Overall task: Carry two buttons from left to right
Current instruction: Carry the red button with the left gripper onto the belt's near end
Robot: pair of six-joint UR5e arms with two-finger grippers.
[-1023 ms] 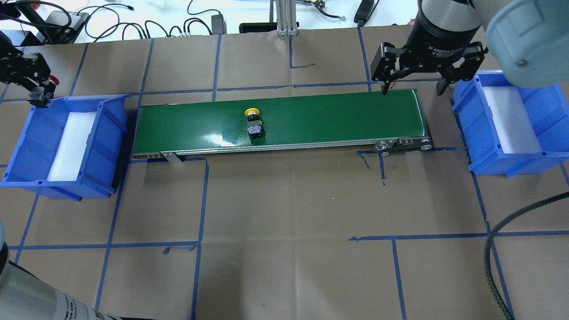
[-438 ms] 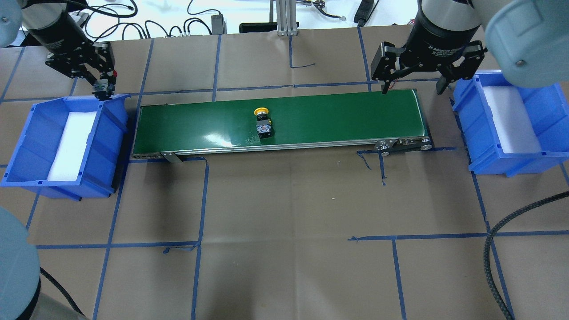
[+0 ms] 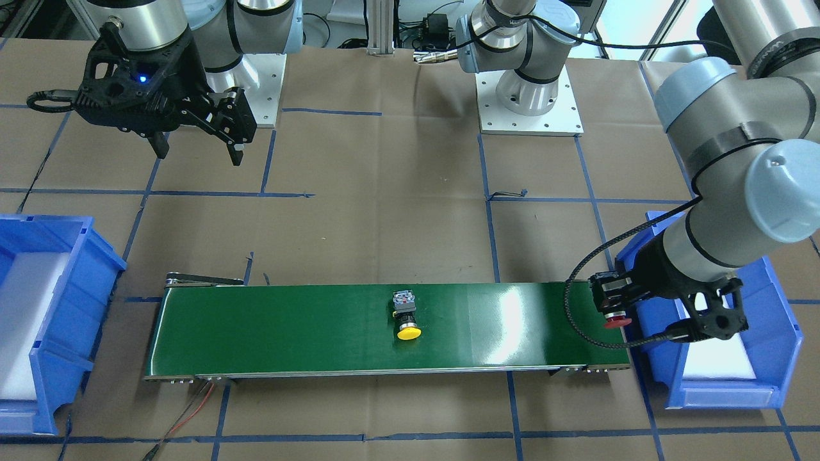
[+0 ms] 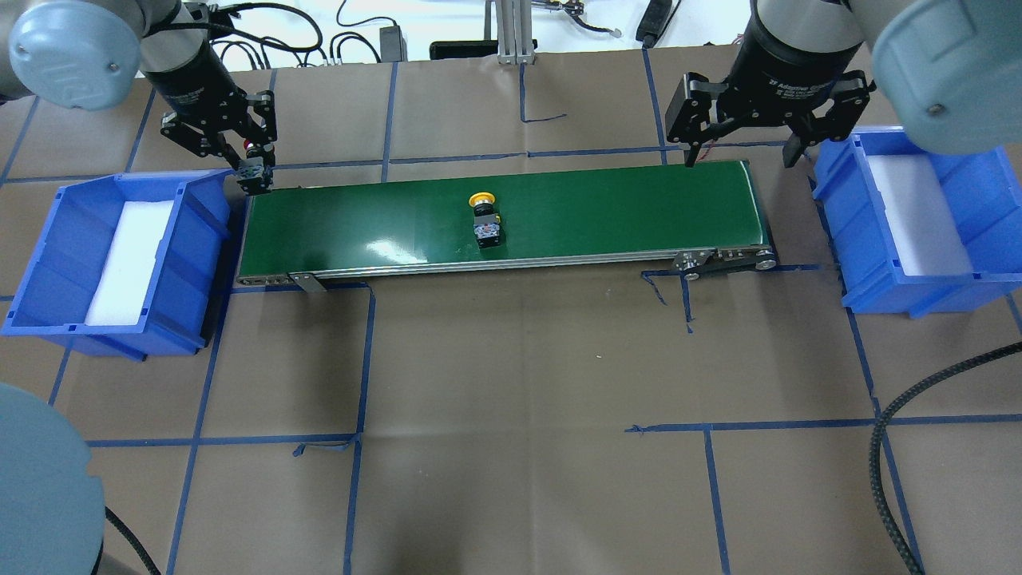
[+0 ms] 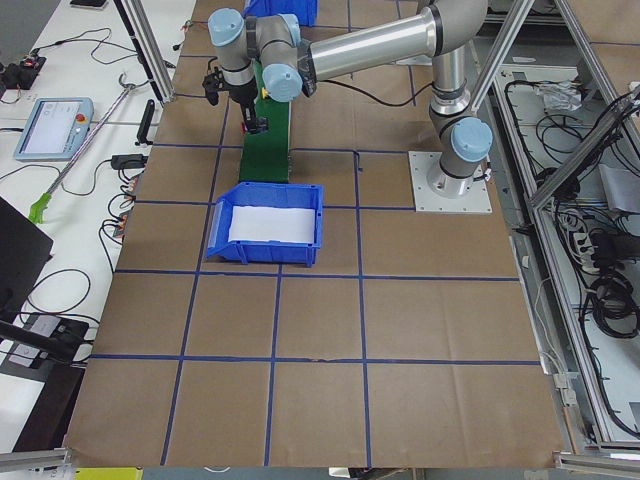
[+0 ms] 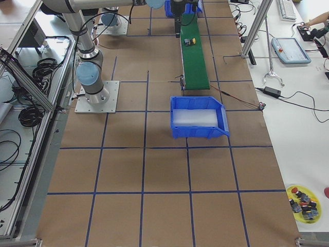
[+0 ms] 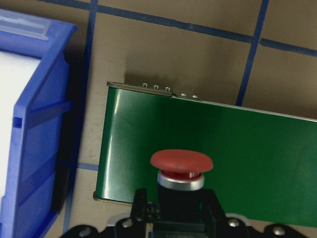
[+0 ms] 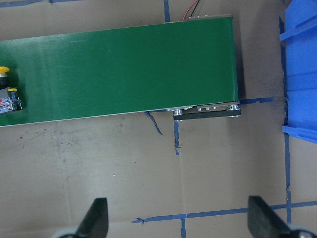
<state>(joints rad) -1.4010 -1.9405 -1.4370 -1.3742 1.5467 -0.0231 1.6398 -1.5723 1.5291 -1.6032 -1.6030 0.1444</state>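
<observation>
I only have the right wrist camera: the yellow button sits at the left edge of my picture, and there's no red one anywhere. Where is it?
Observer: The left gripper is shut on the red button, over the left end of the conveyor belt.
Operator: How far along the belt is the yellow one? My picture cuts the belt off there.
Observer: The yellow button lies on its side about midway along the belt.
Operator: Anything in the right bin? I see just a corner of it.
Observer: Only a white pad shows inside the right bin.
</observation>
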